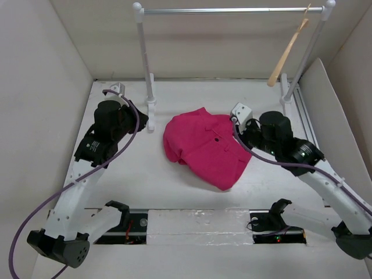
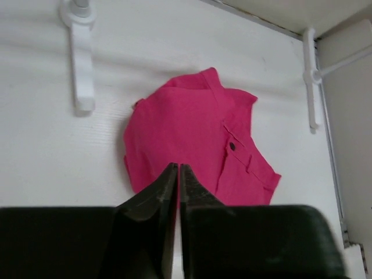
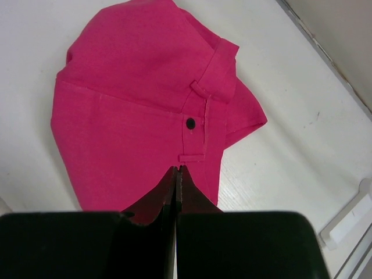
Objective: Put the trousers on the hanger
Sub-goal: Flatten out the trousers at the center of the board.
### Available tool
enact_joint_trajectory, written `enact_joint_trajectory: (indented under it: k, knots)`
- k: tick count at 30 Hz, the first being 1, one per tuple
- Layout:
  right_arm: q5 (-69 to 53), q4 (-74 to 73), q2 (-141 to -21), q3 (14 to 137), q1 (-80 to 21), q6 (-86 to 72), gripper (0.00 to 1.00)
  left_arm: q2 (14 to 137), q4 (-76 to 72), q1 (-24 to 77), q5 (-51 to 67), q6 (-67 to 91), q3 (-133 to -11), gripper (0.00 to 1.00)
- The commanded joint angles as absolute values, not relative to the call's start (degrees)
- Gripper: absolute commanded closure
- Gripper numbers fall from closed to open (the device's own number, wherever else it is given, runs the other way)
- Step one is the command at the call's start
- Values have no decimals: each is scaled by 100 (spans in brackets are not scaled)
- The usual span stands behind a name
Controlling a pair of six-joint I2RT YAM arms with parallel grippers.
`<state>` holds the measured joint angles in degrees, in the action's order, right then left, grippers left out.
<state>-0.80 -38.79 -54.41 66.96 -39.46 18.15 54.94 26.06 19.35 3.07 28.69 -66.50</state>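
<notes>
Left tool (image 2: 178, 168): the dark matte wedge fingers are sitting slightly apart, tips leaving a narrow gap, nothing between them. It is sitting out toward the worktop's left edge, clear of the cloth.

Right tool (image 3: 176, 170): it has the same black tapered fingers, closing tip to tip on nothing. It is hanging just beside the right side of the trousers (image 3: 128, 116). It is not touching the fabric.

The trousers are lying bunched in a rounded, soft heap around the middle of the worktop (image 1: 145, 186), slightly nearer the far edge. They are bright magenta woven cloth, matte, and folding over themselves. The waistband (image 3: 224, 64) is facing up, with a small dark round button (image 3: 190, 123) and a narrow belt loop (image 3: 191, 157) showing.

The hanger (image 1: 286, 55) is a slim, curved piece of light-tan wood. Its thin wire hook is catching the rail frame (image 1: 226, 10) over the far right corner, and the body is dangling at a slant, well apart from the trousers.

The rail frame is a silver round bar on white posts, standing along the far edge. The worktop is looking white and faintly wood-grained.
</notes>
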Motion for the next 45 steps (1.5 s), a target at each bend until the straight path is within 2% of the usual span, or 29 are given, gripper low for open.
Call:
enact_joint_trajectory:
  k: [1, 3, 4, 5, 7, 14, 19, 24, 28, 29, 30, 31, 32, 33, 34, 35, 38, 41, 45]
  knots:
    - [167, -3026, -6045, 6732, -3973, 2047, 98, 5616, 2743, 1723, -140, 3154, -6339, 93]
    - [237, -2718, -6713, 6767, -3815, 2135, 80, 5572, 2585, 1592, -45, 3260, -5803, 80]
    - [150, -2342, -6958, 6811, -3745, 2223, 68, 5555, 2497, 1591, 165, 3322, -5635, 64]
    - [54, -2155, -7439, 6855, -3657, 2258, 46, 5529, 2392, 1591, 237, 3366, -5312, 58]
    - [-489, -1865, -8030, 7213, -3358, 2302, 36, 5493, 2172, 1591, 447, 3515, -4976, 49]
    - [-1860, -1645, -10807, 8901, -2655, 1961, 23, 5554, 1249, 1591, 1106, 3998, -3624, 39]
    - [-2372, -749, -11380, 8965, -2470, 1399, 18, 5678, 730, 1591, 1424, 4131, -3235, 37]
    - [-2856, -537, -11988, 9150, -2242, 1090, 17, 5897, 449, 1591, 1503, 4113, -2988, 37]
    - [-3452, -81, -12225, 9036, -2241, 889, 22, 6090, 343, 1591, 1433, 4026, -2953, 37]
    - [-3593, -53, -12260, 8931, -2241, 835, 31, 6178, 325, 1591, 1415, 3999, -2936, 37]
    - [-3734, 191, -12261, 8860, -2241, 774, 35, 6231, 273, 1591, 1380, 3990, -2936, 37]
    - [-3927, 472, -12235, 8781, -2241, 634, 42, 6284, 255, 1591, 1336, 3990, -2944, 37]
    - [-3981, 579, -12208, 8606, -2241, 581, 52, 6380, 237, 1591, 1292, 3990, -2936, 37]
    - [-4042, 641, -12104, 8535, -2241, 545, 80, 6442, 203, 1591, 1214, 4008, -2936, 37]
    - [-4069, 711, -11894, 8395, -2241, 501, 95, 6503, 185, 1591, 1065, 4086, -2918, 37]
    - [-4035, 712, -11892, 8315, -2241, 518, 100, 6539, 185, 1591, 1063, 4139, -2927, 37]
    - [-3640, 476, -11182, 8104, -2478, 781, 100, 6539, 316, 1425, 712, 4481, -2901, 37]
    - [-3069, 27, -10207, 7876, -2750, 1080, 100, 6162, 45, 1004, 949, 4833, -2691, 36]
    - [-2497, -1120, -8958, 7944, -3277, 1292, 100, 5494, -369, 582, 1055, 5132, -2601, 30]
